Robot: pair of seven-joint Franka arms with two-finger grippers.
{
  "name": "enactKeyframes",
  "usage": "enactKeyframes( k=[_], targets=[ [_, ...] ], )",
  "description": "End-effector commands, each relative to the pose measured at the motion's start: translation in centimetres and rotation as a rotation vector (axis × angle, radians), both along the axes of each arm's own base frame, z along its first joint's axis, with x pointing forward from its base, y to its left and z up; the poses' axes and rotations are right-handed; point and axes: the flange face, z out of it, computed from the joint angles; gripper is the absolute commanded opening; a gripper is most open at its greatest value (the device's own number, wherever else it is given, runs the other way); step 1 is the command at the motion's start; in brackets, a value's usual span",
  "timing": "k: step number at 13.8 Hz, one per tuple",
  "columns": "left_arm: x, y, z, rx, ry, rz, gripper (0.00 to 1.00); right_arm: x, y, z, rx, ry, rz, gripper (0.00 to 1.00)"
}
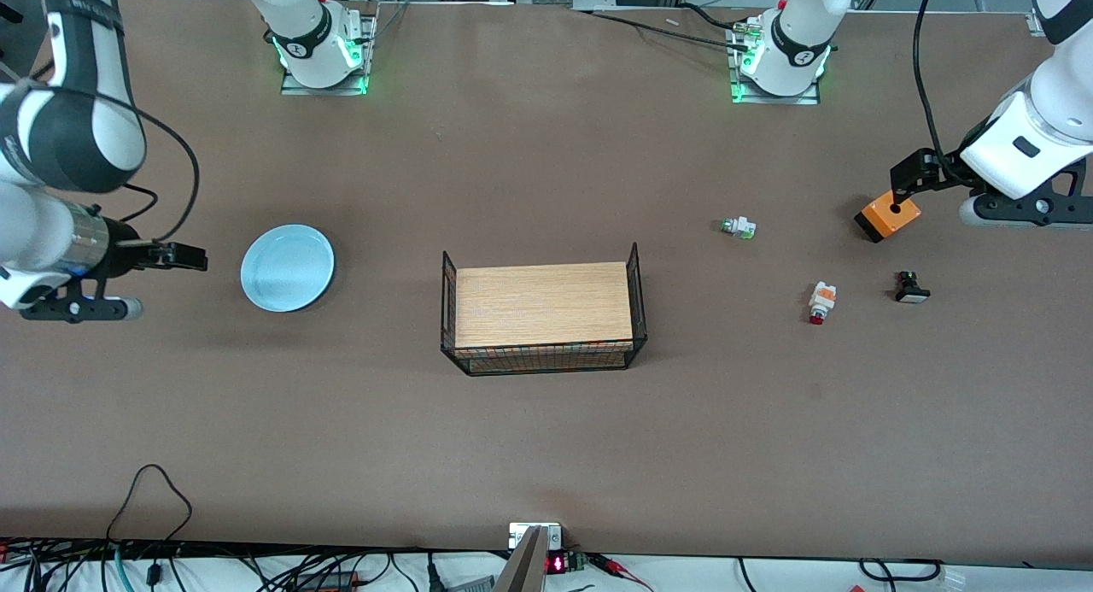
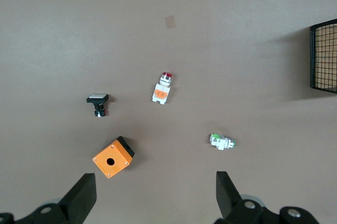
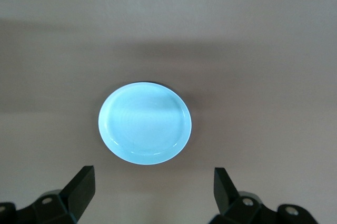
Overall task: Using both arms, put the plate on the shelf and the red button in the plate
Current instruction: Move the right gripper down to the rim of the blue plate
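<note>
The pale blue plate (image 1: 287, 267) lies flat toward the right arm's end of the table; it also shows in the right wrist view (image 3: 145, 123). My right gripper (image 1: 192, 257) is open and empty over the bare table just beside the plate, seen also in its wrist view (image 3: 152, 174). The red button (image 1: 821, 301), with a white body, orange block and red tip, lies on its side toward the left arm's end; it also shows in the left wrist view (image 2: 162, 89). My left gripper (image 1: 907, 178) is open and empty above the table by the orange box, also in its wrist view (image 2: 155, 182).
A wire basket (image 1: 546, 359) with a wooden board stands mid-table; its corner shows in the left wrist view (image 2: 324, 58). An orange box (image 1: 888, 217), a green-tipped button (image 1: 738, 227) and a black white-faced button (image 1: 911, 288) lie around the red button.
</note>
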Motion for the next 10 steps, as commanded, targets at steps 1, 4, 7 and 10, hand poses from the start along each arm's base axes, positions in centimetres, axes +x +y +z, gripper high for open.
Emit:
enactKeyframes(
  k=[1, 4, 7, 10],
  targets=[
    [0.2, -0.1, 0.5, -0.014, 0.008, -0.004, 1.0, -0.3, -0.1, -3.4, -0.018, 0.031, -0.008, 1.0],
    [0.2, 0.0, 0.4, -0.014, 0.011, -0.003, 1.0, -3.3, -3.6, -10.4, -0.019, -0.019, -0.032, 1.0],
    [0.1, 0.0, 0.4, -0.014, 0.012, -0.002, 1.0, -6.1, -5.3, -15.2, -0.01, -0.082, -0.007, 1.0],
    [0.1, 0.0, 0.4, -0.014, 0.012, -0.002, 1.0, -7.4, -5.6, -18.0, -0.009, -0.08, -0.01, 1.0]
  ],
)
